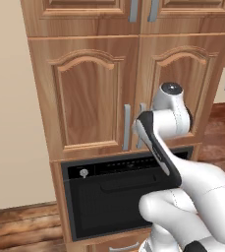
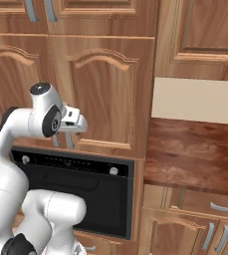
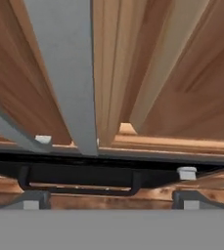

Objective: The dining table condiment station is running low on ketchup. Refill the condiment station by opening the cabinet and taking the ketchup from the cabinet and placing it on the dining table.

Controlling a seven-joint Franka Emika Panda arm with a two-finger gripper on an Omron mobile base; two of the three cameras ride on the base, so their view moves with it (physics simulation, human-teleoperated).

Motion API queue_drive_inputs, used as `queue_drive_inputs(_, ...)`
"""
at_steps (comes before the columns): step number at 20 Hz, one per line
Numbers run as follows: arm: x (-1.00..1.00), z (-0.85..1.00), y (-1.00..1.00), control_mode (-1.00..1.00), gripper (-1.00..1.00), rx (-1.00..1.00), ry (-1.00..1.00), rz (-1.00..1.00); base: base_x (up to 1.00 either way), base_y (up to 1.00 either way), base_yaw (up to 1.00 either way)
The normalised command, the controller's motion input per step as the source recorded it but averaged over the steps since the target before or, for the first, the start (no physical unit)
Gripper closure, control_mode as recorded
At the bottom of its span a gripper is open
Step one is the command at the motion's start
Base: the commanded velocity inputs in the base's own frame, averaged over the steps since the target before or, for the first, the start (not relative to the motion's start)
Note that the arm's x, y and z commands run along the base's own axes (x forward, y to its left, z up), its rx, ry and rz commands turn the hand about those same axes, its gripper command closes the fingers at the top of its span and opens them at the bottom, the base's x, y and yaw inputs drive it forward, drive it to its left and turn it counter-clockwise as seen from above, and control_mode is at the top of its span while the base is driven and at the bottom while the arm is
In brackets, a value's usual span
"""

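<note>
room: cabinet doors shut | black oven below | wood floor

Arm raised at closed cabinet doors.
The hand sits at the grey handles of the cabinet, both arched doors shut. Black oven below. Dark wood surface lies to the right.

Both arched doors of the cabinet stand shut, barring the way inside. The gripper, jaws wide, sits close at the grey bar handles, the black oven just beneath
</note>
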Motion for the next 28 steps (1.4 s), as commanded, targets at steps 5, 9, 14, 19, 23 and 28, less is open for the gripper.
queue_drive_inputs(5, 0.09, -0.34, 0.04, -1.00, -1.00, 0.00, -0.14, -0.03, 0.00, 0.00, 0.00)
queue_drive_inputs(9, 0.02, -0.21, 0.02, -1.00, -1.00, 0.00, -0.29, 0.00, 0.00, 0.00, 0.00)
queue_drive_inputs(14, 0.04, -0.08, 0.01, -1.00, -1.00, 0.00, -0.32, 0.00, 0.00, 0.00, 0.00)
queue_drive_inputs(19, 0.30, 0.00, 0.04, -1.00, -1.00, 0.01, -0.16, 0.00, 0.00, 0.00, 0.00)
queue_drive_inputs(23, 0.07, 0.00, 0.11, -1.00, -1.00, 0.00, -0.11, 0.00, 0.00, 0.00, 0.00)
queue_drive_inputs(28, 0.00, 0.00, 0.03, -1.00, -1.00, 0.00, -0.03, 0.00, 0.00, 0.00, 0.00)
